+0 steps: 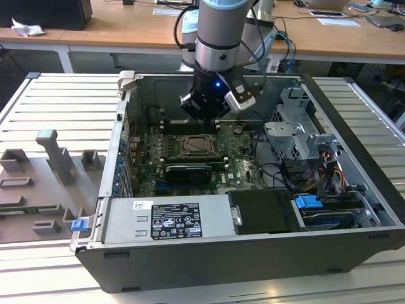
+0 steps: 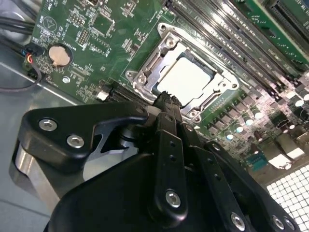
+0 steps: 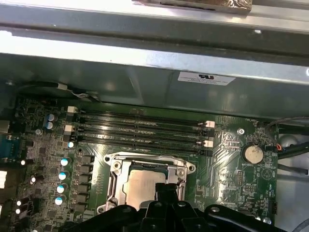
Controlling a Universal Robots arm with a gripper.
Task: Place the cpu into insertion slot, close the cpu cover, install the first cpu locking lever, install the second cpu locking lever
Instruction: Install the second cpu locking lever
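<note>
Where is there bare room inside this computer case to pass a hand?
Little room. The gripper hangs over the cpu in the insertion slot, memory slots beside it. Cables crowd the exterior view's right. Barest: the power supply's flat top.

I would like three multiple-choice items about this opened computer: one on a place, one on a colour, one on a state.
1. Where does the cpu lie?
A. in the insertion slot
B. on the grey tray
C. between the fingers

2. What colour is the circuit board?
A. blue
B. green
C. red

3. How does the cpu cover lie?
A. swung upright
B. removed
C. flat around the cpu

Answers:
1 A: its pale face sits inside the insertion slot in both wrist views.
2 B: green surrounds the socket.
3 C: the silvery frame lies flat around the chip, below the gripper.
</note>
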